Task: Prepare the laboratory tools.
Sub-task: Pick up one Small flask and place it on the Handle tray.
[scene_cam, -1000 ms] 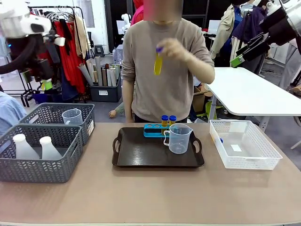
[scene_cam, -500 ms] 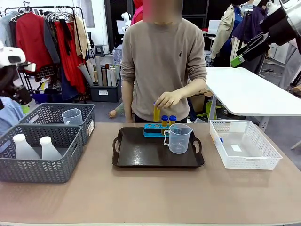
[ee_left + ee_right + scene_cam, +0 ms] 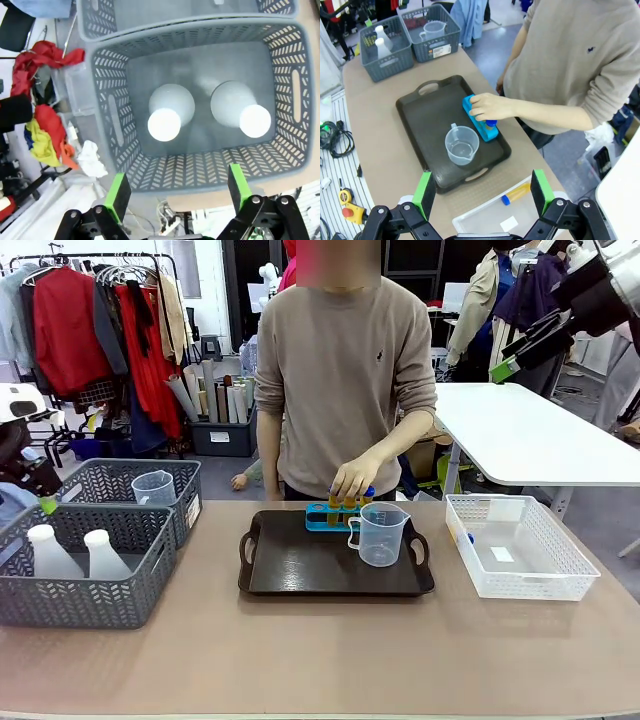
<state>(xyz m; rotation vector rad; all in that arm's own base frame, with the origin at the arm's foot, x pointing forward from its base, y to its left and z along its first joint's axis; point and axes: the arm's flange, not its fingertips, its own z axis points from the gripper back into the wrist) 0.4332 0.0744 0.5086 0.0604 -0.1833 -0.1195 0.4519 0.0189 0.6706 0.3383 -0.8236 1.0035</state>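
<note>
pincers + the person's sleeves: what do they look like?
Both alike: left pincer and right pincer have black linkage bodies with round grey pivot bolts and two fingers tipped with flat bright-green pads. The person's sleeve is long and beige, part of a sweater with a small dark chest logo.

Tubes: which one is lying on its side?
The tube in the white basket; it lies flat, alone. The others stand upright in the blue rack on the tray.
</note>
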